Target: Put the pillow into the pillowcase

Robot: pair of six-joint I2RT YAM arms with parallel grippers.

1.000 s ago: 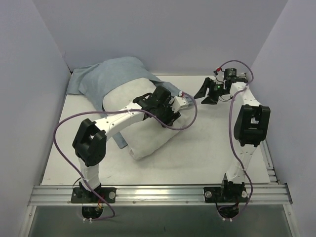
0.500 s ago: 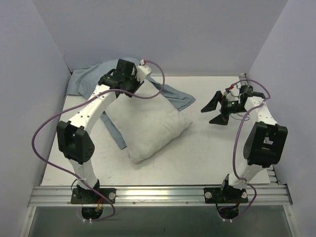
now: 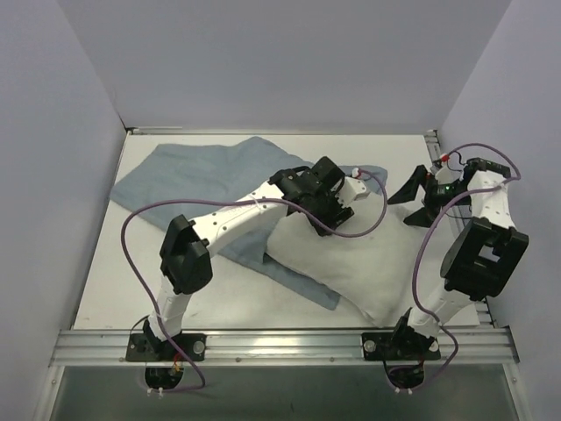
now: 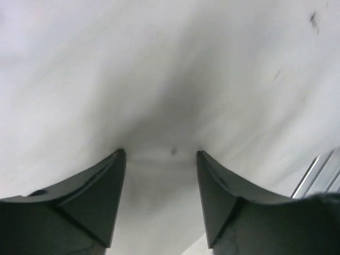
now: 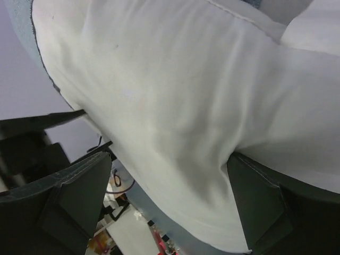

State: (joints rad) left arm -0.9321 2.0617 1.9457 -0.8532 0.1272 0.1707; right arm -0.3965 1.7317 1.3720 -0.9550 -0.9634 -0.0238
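1. White table (image 3: 110, 263), grey walls: the pillow (image 3: 368, 263) lies right of centre, partly over the flat pillowcase (image 3: 202, 171).
2. My left gripper (image 4: 159, 155) presses into it, fingers half apart; I cannot tell if it grips.
3. My right gripper (image 3: 401, 210) gapes wide just beside its far right corner.

Pillowcase (image 3: 202, 167) partly out of sight beneath pillow (image 3: 368, 263)

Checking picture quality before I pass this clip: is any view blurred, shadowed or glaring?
Top external: evenly lit, sharp, no glare. Left wrist: too close to the pillow, its surface blurred, a dark shadow just above the left gripper's fingers. Right wrist: pillow well lit, wrinkles clear; the right gripper's fingers dark, soft-edged.
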